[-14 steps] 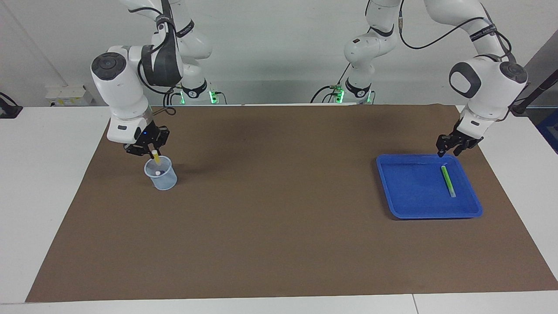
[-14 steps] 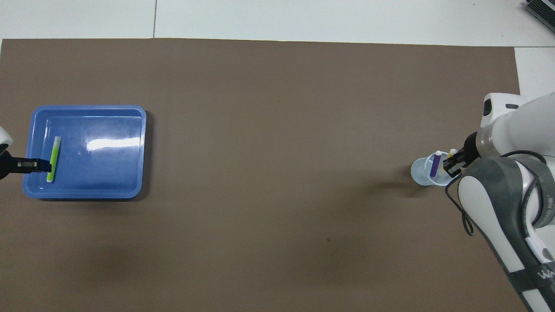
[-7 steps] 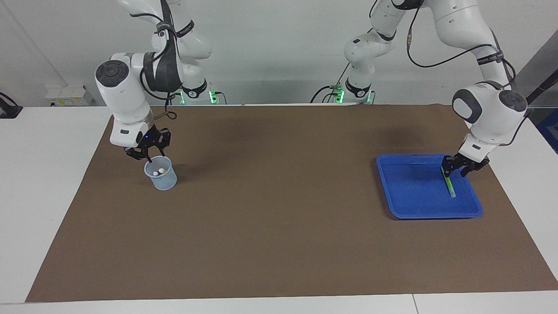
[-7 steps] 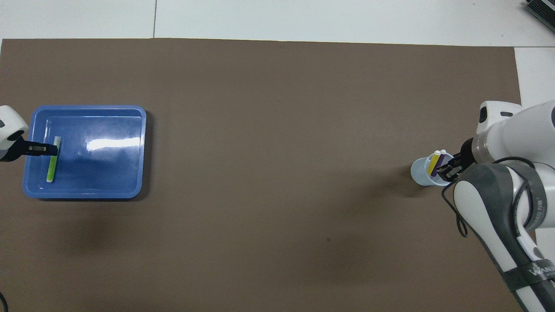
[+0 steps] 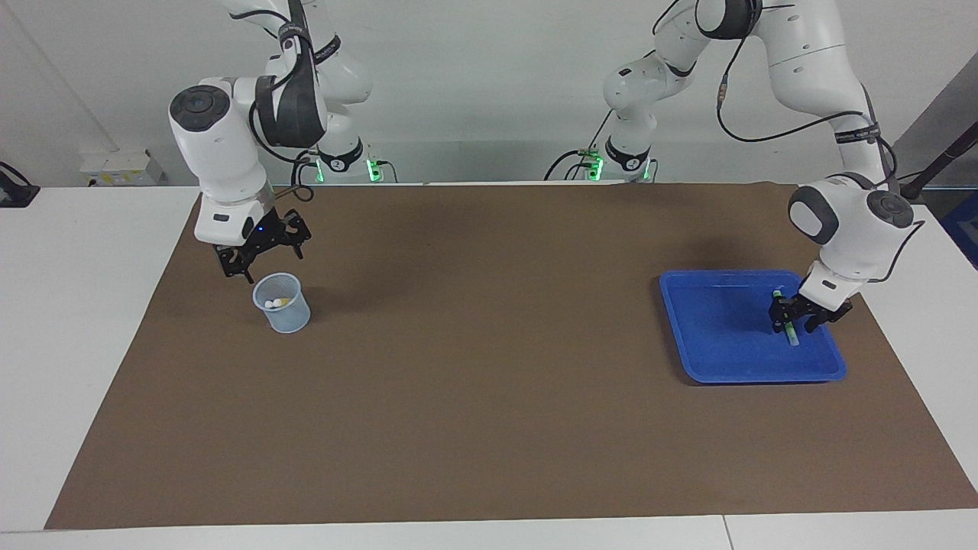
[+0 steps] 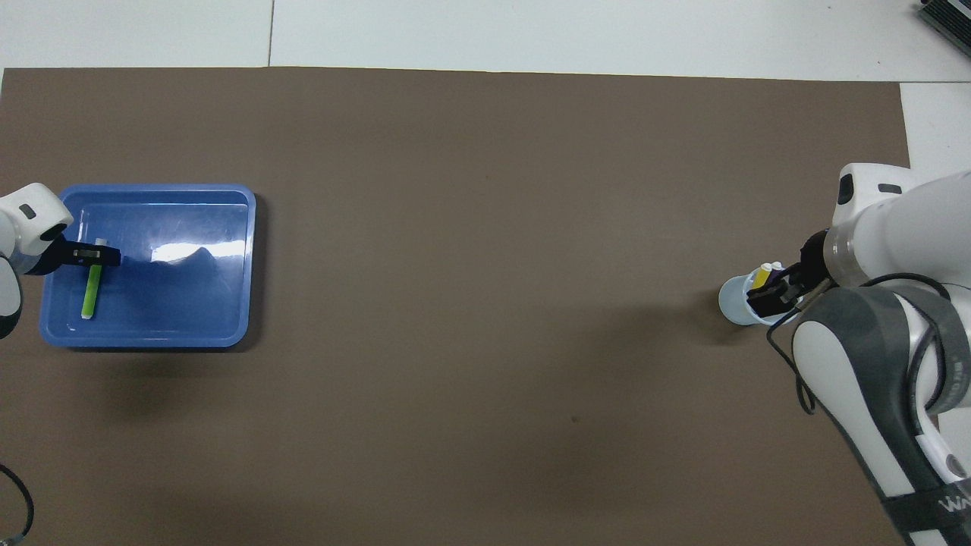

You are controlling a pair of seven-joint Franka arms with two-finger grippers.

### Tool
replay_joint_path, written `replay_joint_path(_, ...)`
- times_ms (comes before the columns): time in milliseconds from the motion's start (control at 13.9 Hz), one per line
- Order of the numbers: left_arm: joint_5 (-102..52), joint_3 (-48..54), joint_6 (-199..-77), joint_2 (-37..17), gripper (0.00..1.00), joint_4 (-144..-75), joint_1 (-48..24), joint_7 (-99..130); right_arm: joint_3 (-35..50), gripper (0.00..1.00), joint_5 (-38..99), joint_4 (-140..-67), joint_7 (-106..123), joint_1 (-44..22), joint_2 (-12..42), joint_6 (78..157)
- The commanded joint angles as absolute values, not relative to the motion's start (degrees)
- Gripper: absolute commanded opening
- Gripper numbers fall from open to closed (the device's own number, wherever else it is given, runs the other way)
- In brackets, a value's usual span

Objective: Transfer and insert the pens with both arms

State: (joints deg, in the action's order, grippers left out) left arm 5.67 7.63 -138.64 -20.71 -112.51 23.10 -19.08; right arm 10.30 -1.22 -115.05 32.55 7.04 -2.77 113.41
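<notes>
The green pen (image 5: 792, 338) (image 6: 90, 292) lies flat in the blue tray (image 5: 718, 351) (image 6: 190, 303) at the left arm's end of the table. My left gripper (image 5: 795, 325) (image 6: 95, 258) is down in the tray, open, with one finger on each side of the pen's pale end. At the right arm's end stands a clear plastic cup (image 5: 284, 315) (image 6: 732, 303). The yellow pen (image 5: 281, 302) (image 6: 762, 277) leans inside it, pale cap up, beside a second cap. My right gripper (image 5: 263, 263) (image 6: 770, 297) hangs open just above the cup's rim, holding nothing. It covers most of the purple pen.
A brown mat (image 5: 489, 382) covers most of the white table. Both arm bases with green lights stand at the robots' edge. A small pale box (image 5: 118, 168) sits at the wall near the right arm's end.
My right gripper opened, let the yellow pen drop into the cup and rose a little. My left gripper came down from the tray's edge into the tray, astride the green pen.
</notes>
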Motion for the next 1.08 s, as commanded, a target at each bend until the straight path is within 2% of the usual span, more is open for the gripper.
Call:
replay_joint_path(0,6.9,8.0,-137.7,-20.9,0.61,-113.2,24.5,-19.4,10.6,1.00,2.9,-114.2,25.3,4.1,-3.2,112.1)
replay_joint_path(144,6.9,8.0,-136.5,-20.9,0.56,-113.2,24.6,-19.0,10.6,1.00,3.7,-114.1,13.3,-1.3,-3.2,112.8)
replay_joint_path(287,6.9,8.0,-136.7,-20.9,0.33,-113.3,24.6,-16.5,10.7,1.00,3.9,-114.2,2.7,-5.3,-3.2,113.6)
replay_joint_path(359,6.9,8.0,-136.8,-20.9,0.01,-113.2,24.1,-14.5,10.7,1.00,6.0,-114.3,0.1,-6.5,-3.1,113.7)
replay_joint_path(646,6.9,8.0,-135.0,-20.9,0.00,-112.9,23.6,-13.9,10.7,1.00,16.6,-114.9,-7.6,-7.1,-2.7,115.1)
replay_joint_path(790,6.7,8.0,-132.5,-20.9,0.00,-111.9,23.6,-13.6,10.6,1.00,22.7,-115.0,-16.7,-9.5,-2.4,118.3)
replay_joint_path(1005,6.2,8.3,-128.8,-21.0,0.00,-109.5,23.2,-11.2,10.6,1.00,24.1,-115.2,-27.5,-12.6,-1.6,122.6)
